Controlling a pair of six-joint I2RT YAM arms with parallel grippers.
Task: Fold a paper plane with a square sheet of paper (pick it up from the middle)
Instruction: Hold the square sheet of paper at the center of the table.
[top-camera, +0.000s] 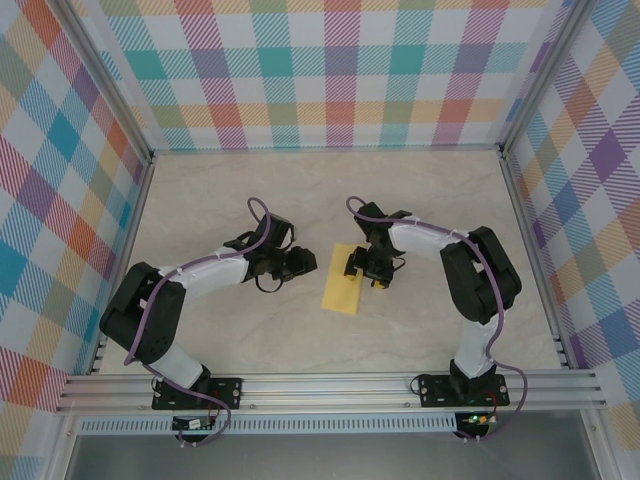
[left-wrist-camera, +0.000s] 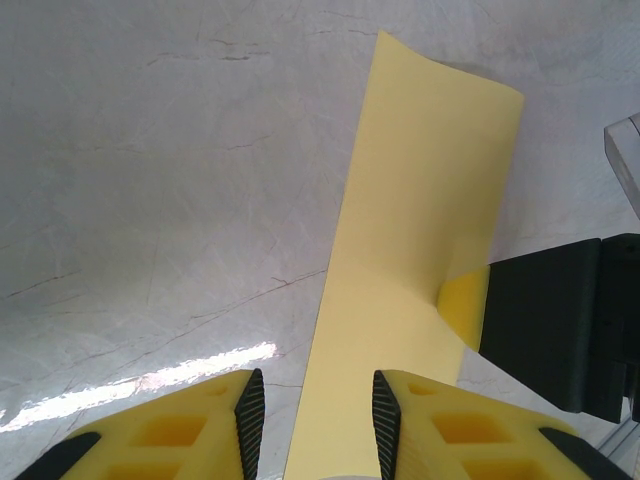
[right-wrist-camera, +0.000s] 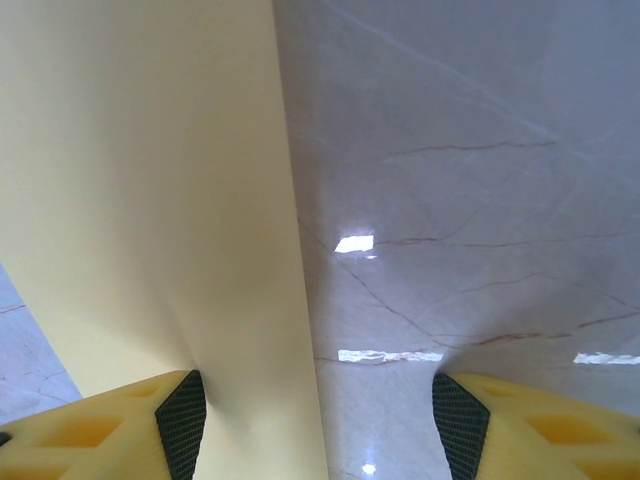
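Yellow square sheet of paper (top-camera: 340, 294) - seemingly folded to narrow strip - lies flat on table (top-camera: 200, 200) between both arms, long axis running near-to-far. Nearer arm: right gripper (top-camera: 366, 268), jaws spread wide, one fingertip (left-wrist-camera: 462, 308) touching strip's right edge, paper buckling slightly there. Just left of strip: left gripper (top-camera: 300, 262), jaws part-spread, pinching nothing - strip's left edge shows in its gap, contact unclear.

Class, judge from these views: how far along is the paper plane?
Done: the paper lies as a narrow rectangle, seemingly folded once. In hand: the open right gripper touches its edge with one finger; the left gripper stands part-open beside the paper's left edge. Still to do: nose folds and wings; no point shows.
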